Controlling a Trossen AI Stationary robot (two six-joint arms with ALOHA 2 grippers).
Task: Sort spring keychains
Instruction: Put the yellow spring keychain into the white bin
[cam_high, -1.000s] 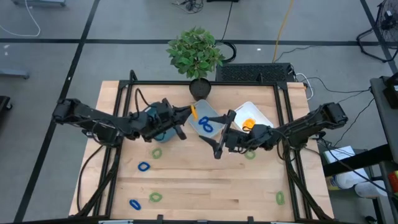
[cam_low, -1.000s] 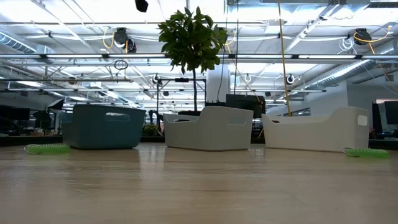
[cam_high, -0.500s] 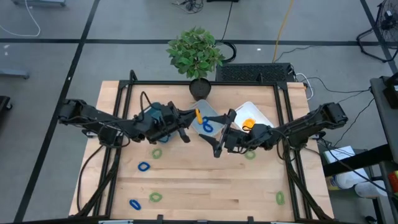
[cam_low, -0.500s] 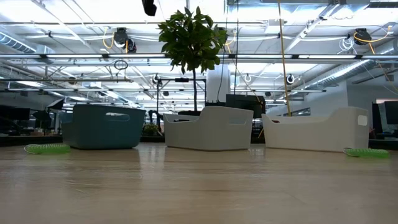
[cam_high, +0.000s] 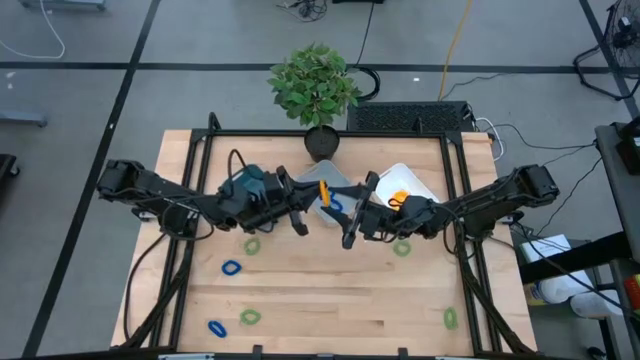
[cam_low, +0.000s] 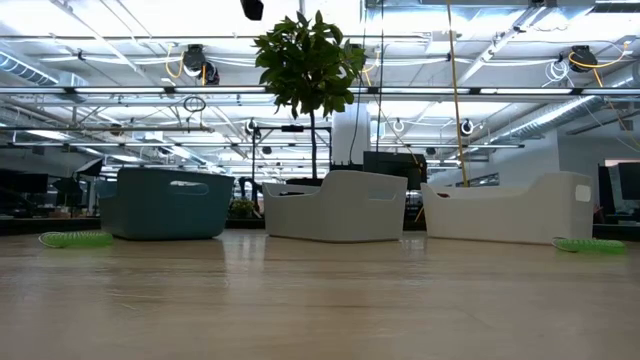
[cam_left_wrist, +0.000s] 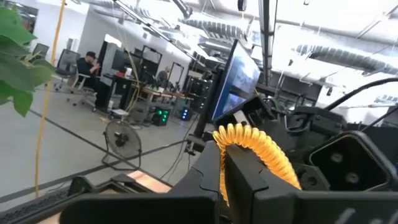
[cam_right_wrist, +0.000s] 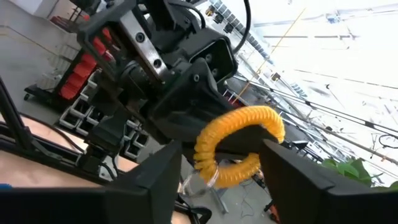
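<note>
High view, middle of frame: the left gripper (cam_high: 318, 192) pinches an orange coiled plastic keychain (cam_high: 323, 190). The right gripper (cam_high: 352, 212), fingers spread around it, could drop it by closing off-centre.

Two dark jointed arms, matte black housings, black cables looped along the links; left arm (cam_high: 160, 195), right arm (cam_high: 500, 200).

**Robotics lab inside an open industrial hall**

Shown by a wooden table (cam_high: 320, 290) framed in black rails, set on a grey concrete floor (cam_high: 120, 40) with loose cables at the top of the overhead frame. Bare ceiling trusses (cam_low: 450, 90), ducts and strip lights across the upper half of the level view. Monitors (cam_left_wrist: 239, 74), a floor fan (cam_left_wrist: 121, 138) and a seated person (cam_left_wrist: 87, 65) at desks at mid-left. Red parts bins (cam_right_wrist: 78, 74) at upper left. A potted plant (cam_high: 315, 85) at the table's far edge.
</note>
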